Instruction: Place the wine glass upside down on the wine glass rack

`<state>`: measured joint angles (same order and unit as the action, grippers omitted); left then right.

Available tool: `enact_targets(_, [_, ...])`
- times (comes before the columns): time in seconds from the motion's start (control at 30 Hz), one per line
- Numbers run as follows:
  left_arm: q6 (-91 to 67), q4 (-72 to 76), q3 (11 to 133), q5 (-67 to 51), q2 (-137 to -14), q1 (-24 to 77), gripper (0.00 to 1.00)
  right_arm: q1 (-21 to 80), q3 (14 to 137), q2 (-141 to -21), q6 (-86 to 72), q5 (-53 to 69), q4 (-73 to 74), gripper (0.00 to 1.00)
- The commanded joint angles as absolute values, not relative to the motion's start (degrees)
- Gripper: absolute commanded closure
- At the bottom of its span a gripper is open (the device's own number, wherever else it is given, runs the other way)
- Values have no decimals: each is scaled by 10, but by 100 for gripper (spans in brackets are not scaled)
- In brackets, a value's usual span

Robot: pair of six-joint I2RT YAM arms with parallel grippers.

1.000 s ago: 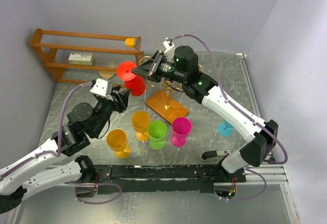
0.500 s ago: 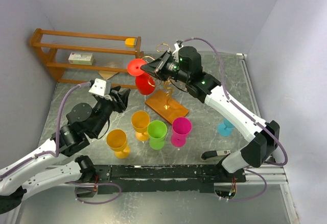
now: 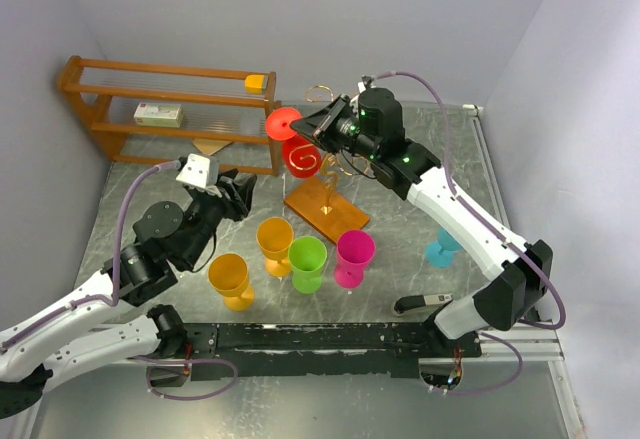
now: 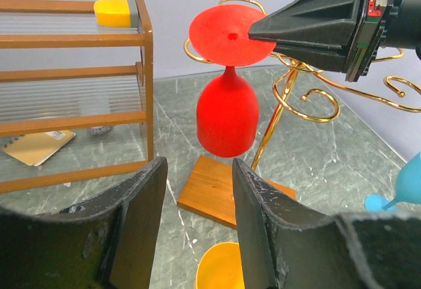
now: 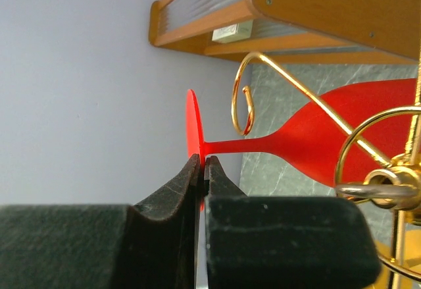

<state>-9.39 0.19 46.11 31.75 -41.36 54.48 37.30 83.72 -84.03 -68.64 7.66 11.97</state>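
Note:
My right gripper is shut on the foot of a red wine glass and holds it upside down in the air, bowl down. The glass hangs just left of the gold wire rack, whose post stands on an orange-brown wooden base. In the right wrist view the stem lies beside a curled gold arm; I cannot tell if they touch. The left wrist view shows the glass in front of the rack. My left gripper is open and empty, high up, left of the base.
Orange, amber, green and pink glasses stand upright near the base. A blue glass stands at right. A brown wooden shelf unit fills the back left. A black tool lies at front right.
My right gripper has carried the red glass rightward and toward the gold rack, from well left of it to right beside its arms. The left arm has barely moved.

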Motion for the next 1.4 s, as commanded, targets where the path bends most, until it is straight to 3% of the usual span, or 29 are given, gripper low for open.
enact_targets(0.0, [-97, 20, 455, 323, -413, 542, 45, 368, 836, -823, -669, 46, 109, 100])
enact_targets(0.43, [-97, 21, 450, 331, -412, 543, 44, 362, 874, -856, -621, 16, 96, 100])
enact_targets(1.37, [-89, 21, 447, 344, -403, 542, 44, 357, 952, -940, -566, 130, 113, 100])
